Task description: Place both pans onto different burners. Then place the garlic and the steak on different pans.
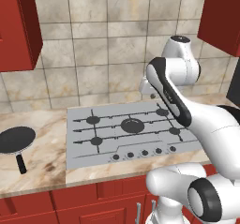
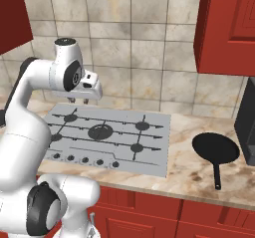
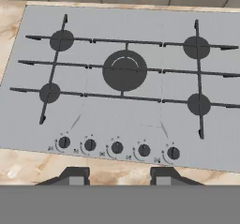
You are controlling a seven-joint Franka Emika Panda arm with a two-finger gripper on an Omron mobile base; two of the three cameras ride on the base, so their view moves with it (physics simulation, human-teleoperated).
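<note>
a: tool point(image 2: 79, 101) hangs in the air over the flat silver-grey cooktop point(image 3: 140, 115), its two dark finger tips point(image 3: 75, 175) parted with a plain gap between them and nothing held.

b: what lies right under it?

a: the row of small round black knobs point(image 3: 117, 147) along the cooktop's front edge sits just ahead of the finger tips in the hand view, with a strip of marbled beige stone surface point(image 1: 42, 167) nearest them. past the knobs comes the largest round black burner point(image 3: 124, 70) at the centre, with four smaller black burners around it under thin black grates.

b: and the pans?

a: one shallow round black frying pan with a short straight handle point(image 1: 16, 140) rests on the surface well off to the tool's left, beyond the cooktop's edge, handle toward the front. a second black frying pan of the same kind point(image 2: 216, 149) rests on the surface well off to the tool's right, also clear of the cooktop, handle toward the front too. both are far from the tool; every burner is bare.
</note>
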